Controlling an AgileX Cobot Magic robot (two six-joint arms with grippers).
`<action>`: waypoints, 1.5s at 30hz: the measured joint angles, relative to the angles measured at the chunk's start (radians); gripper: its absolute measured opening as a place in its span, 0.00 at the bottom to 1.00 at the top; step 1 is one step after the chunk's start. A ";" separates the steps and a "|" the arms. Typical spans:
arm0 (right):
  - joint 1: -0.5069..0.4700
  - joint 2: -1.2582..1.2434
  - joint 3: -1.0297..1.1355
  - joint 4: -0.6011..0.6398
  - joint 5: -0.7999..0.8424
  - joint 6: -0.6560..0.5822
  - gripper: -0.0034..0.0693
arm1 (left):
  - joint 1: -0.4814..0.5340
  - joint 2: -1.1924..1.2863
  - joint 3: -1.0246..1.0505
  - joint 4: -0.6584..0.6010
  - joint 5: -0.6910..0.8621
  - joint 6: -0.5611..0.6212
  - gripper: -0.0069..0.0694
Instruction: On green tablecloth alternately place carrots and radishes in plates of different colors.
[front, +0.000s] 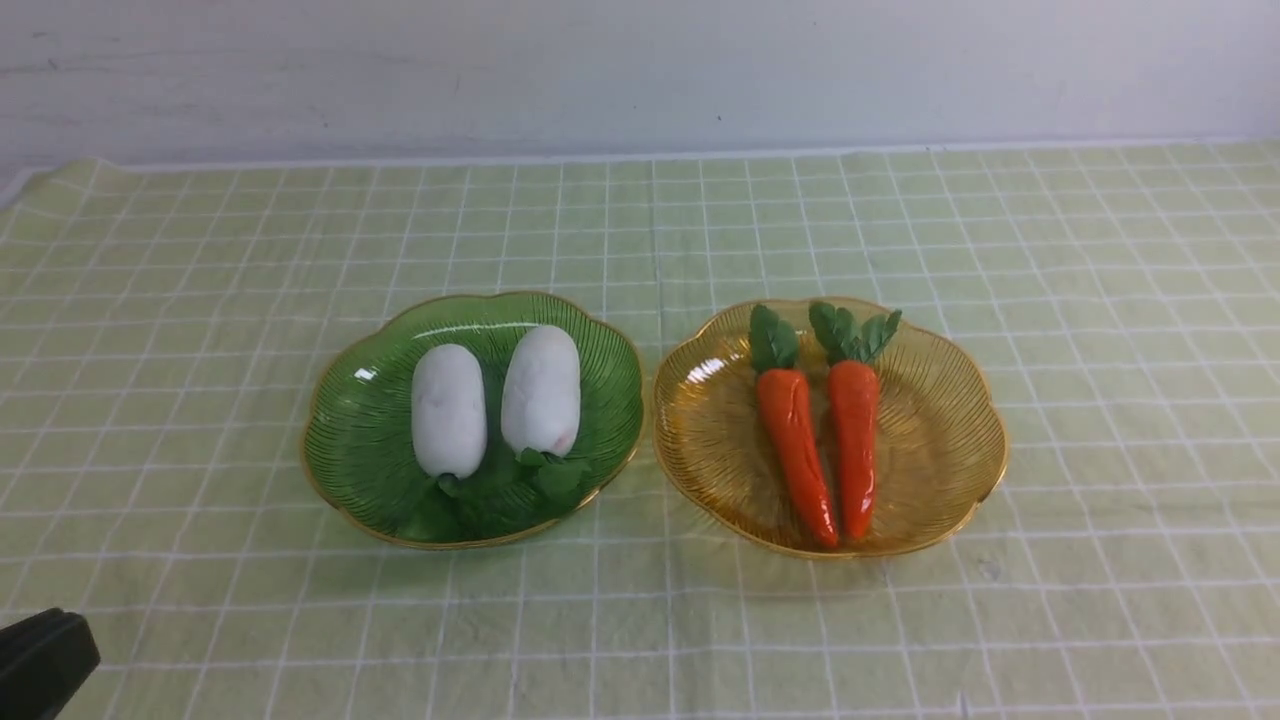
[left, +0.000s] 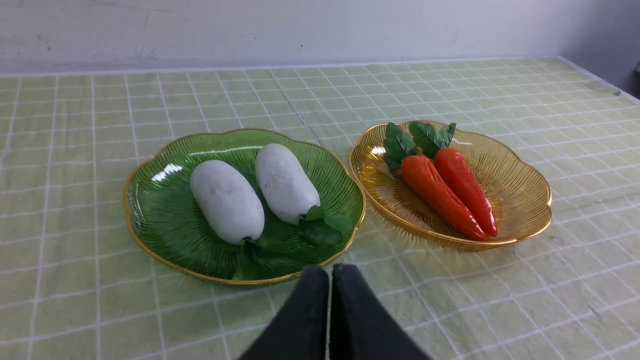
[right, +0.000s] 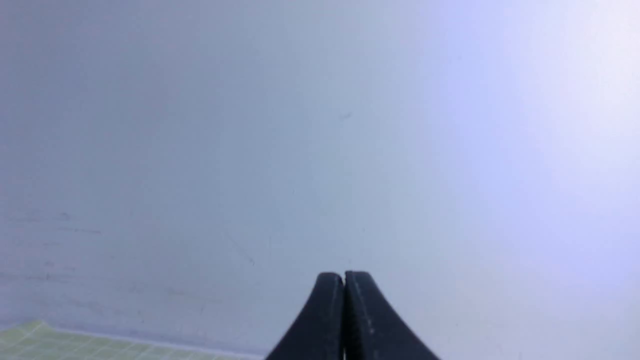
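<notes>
Orange carrots (front: 822, 450) lie lengthwise, tips toward the robot.

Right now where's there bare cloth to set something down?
Right of the amber plate, and between both plates and the wall. It's crowded where the green plate nearly meets the amber one.

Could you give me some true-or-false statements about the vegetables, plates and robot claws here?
1. Two white oblong radishes lie in the green ribbed plate. True.
2. The two glossy orange carrots lie on the bare cloth. False: both carrots are in the amber ribbed plate.
3. The left claw is shut. True.
4. The right claw grips a radish. False: the right claw is shut and holds nothing.
</notes>
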 joint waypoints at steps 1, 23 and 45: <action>0.000 -0.077 0.041 0.000 -0.005 -0.005 0.03 | 0.000 0.002 0.001 0.000 -0.001 -0.002 0.08; 0.000 -0.138 0.100 0.030 0.019 0.005 0.03 | 0.000 0.013 0.004 -0.030 -0.002 -0.003 0.08; 0.000 -0.138 0.100 0.030 0.027 0.005 0.03 | 0.192 -0.178 0.476 0.216 -0.280 0.006 0.08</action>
